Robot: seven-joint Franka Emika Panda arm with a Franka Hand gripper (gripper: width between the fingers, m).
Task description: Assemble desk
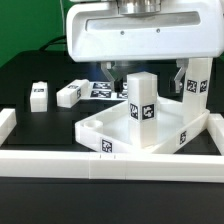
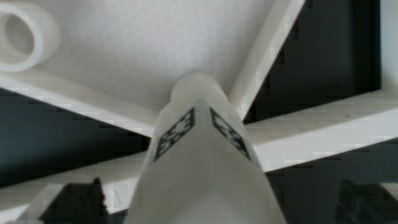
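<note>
While the tool [image 1: 143, 72] hangs wide open at upper centre, gripping nothing, an upright leg [image 1: 141, 103] stands beneath it in the desk panel [image 1: 135, 140] at lower centre, clear of both fingers. A second upright leg [image 1: 196, 84] crowds the right, the marker board [image 1: 100, 90] lies behind, and the border rail [image 1: 100, 166] runs below. On the black tabletop [image 1: 60, 125] at left lie a far-left leg [image 1: 38, 95] and a neighbouring leg [image 1: 68, 95]. That makes four legs and one panel.

Robot lab (tagged parts [image 1: 141, 105], black table [image 1: 40, 130]).
</note>
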